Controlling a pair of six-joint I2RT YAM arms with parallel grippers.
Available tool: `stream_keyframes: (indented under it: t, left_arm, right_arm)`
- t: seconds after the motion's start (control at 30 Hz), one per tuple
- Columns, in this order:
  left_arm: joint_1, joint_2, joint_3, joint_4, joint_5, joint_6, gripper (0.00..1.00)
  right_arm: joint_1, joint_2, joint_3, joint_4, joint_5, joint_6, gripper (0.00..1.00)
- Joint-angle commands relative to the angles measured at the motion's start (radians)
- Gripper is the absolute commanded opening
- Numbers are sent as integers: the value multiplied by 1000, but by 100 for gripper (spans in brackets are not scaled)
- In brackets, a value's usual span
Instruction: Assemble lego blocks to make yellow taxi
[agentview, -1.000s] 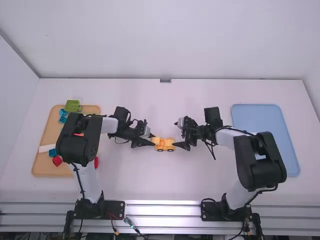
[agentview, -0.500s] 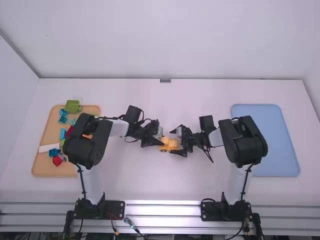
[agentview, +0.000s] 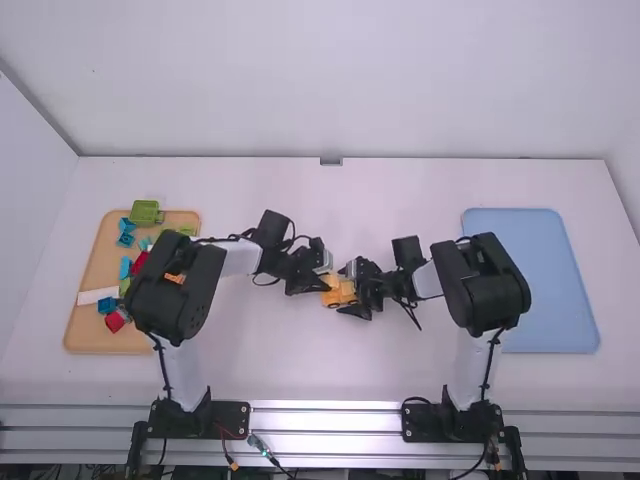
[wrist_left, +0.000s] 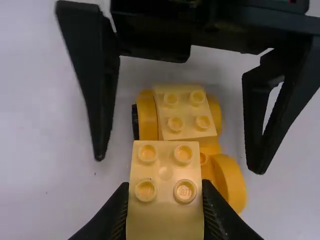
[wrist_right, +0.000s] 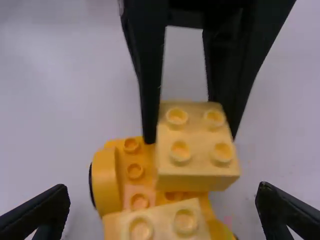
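Observation:
My left gripper is at the middle of the table, at the left end of a yellow wheeled base. In the left wrist view, my left gripper is shut on a yellow 2x2 block, studs up, overlapping the base's near end. Another yellow block sits on the base's far end. My right gripper is at the base's right side. In the right wrist view, my right gripper is open, its fingers apart on both sides of the base. Whether the held block touches the studs I cannot tell.
On the left, a wooden tray holds green, blue, red and white pieces, partly under the left arm. A blue tray lies at the right, beside the right arm. The two grippers are very close together.
The left gripper has moved right with its block. The right gripper has moved left, closer around the base. The left arm's forearm has also shifted right, uncovering more of the wooden tray.

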Motion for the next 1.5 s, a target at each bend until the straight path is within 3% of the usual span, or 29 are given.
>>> stream_keyframes:
  t: [0.0, 0.17, 0.3, 0.53, 0.77, 0.9, 1.3, 1.47]
  left_arm:
    - [-3, -24, -16, -10, -53, -45, 2]
    - [-5, -57, -34, -20, -53, -45, 2]
    - [-9, -94, -83, 14, -49, -45, 2]
    - [-10, -166, -170, 116, -51, -46, 2]
    - [-11, -203, -185, 129, -51, -102, 2]
    - [-12, -203, -199, 129, -52, -101, 2]
    - [-17, -243, -212, 101, -103, -132, 2]
    - [-17, -292, -212, 53, -103, -132, 2]
  right_arm:
    - [-14, 13, -19, -1, 6, -36, 96]
    - [-39, 13, -29, -3, -6, -76, 94]
    - [-44, 13, -28, -1, -10, -76, 81]
    - [4, 13, 13, -32, 31, -138, 88]
    - [8, 13, 135, -377, 43, -366, 83]
    - [10, 13, 180, -508, 35, -462, 72]
    - [33, 13, 179, -502, 25, -460, 85]
    - [79, 13, 178, -500, 74, -451, 60]
